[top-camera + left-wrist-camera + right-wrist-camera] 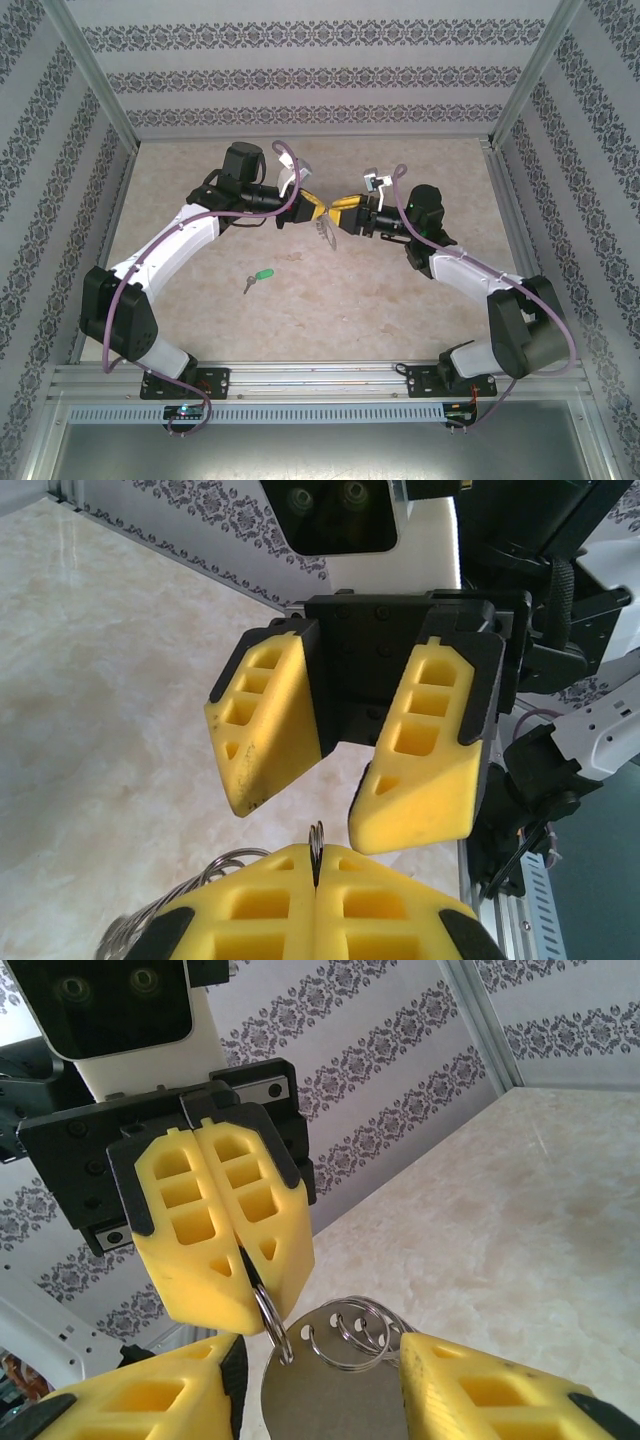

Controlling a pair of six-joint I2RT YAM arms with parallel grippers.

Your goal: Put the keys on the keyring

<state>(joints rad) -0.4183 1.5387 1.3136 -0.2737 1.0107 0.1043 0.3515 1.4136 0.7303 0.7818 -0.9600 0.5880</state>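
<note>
Above the middle of the worktop [400, 300] the left claw [250, 1270] is clamped on the keyring [345, 1335]. The right claw [325, 815] faces it, jaws half-spread either side of the dangling rings (contact unclear). The green-headed key [261, 277] lies flat nearer the bases, on the left arm's side, with its blade angled toward that arm.

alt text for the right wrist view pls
The left tool, yellow fingers shut, pinches a metal keyring whose loops and flat tag sit between the right tool's open yellow fingers. Behind are a beige table and patterned wall.
</note>
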